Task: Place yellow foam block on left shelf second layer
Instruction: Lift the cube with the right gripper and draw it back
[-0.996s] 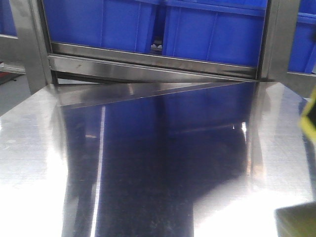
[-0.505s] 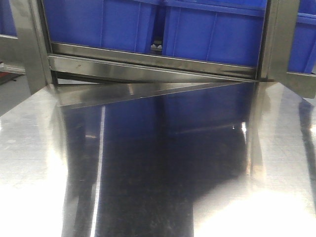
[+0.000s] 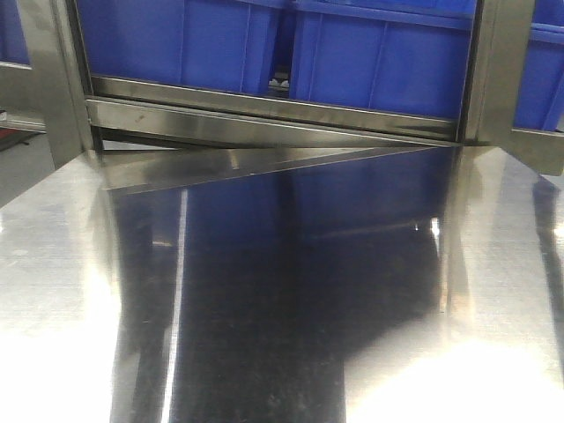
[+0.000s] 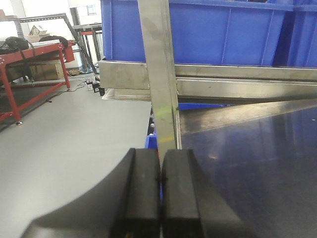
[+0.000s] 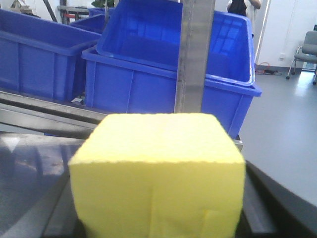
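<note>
In the front view, only the polished steel tabletop (image 3: 264,291) showed, mirroring the blue plastic bins (image 3: 379,62) that stood on the steel shelf (image 3: 264,110) at its far edge; neither arm appeared there.

In the left wrist view, the left pincer (image 4: 160,193) was clenched on nothing. Its smooth black pads (image 4: 141,193) pressed flat together, aimed at a brushed steel upright (image 4: 161,74), with grey floor to the left.

In the right wrist view, the yellow foam block (image 5: 158,163) filled the near field. It was grasped by the right pincer (image 5: 158,208), whose dark fingers (image 5: 277,208) flanked its sides. The cube looked porous and sharp-edged (soft enough to dent, I judged), so a light squeeze seemed best. The carry would do well to clear the steel post (image 5: 195,54) ahead and hold the block level. It should let go only once the flat base sat on the shelf's second layer.
</note>
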Available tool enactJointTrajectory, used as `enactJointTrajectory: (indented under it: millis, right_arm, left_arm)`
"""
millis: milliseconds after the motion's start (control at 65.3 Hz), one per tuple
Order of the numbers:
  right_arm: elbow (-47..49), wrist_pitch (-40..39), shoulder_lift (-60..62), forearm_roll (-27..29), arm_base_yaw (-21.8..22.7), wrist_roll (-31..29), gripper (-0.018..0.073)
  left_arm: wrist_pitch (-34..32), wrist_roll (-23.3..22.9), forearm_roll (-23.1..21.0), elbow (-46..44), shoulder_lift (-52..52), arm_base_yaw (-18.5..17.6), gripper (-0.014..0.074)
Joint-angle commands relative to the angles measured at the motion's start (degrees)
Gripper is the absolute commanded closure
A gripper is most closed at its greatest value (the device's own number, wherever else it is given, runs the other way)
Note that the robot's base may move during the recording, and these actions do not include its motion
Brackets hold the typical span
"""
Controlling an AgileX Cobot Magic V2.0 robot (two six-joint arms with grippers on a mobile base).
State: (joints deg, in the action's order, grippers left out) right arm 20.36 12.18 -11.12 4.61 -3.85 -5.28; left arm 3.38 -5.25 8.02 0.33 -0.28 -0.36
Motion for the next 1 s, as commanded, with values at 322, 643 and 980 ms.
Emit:
enactJointTrajectory:
  millis: [322,643,980]
  right_arm:
    - [1.6,-5.6,-0.4,0.2,0.4,-0.5,0.0096]
    - [1.6,-5.6,-0.4,0.2,0.4,-0.5,0.0096]
    - [1.6,-5.6,-0.4,0.2,0.4,-0.5,0.0096]
  left_arm:
    - [-4.7,-0.3,-0.4,1.4,-1.2,-0.2,0.0460]
    - [-4.7,-0.3,-0.4,1.4,-1.2,-0.2,0.0460]
    - [-4.7,-0.3,-0.4,1.4,-1.2,-0.2,0.0460]
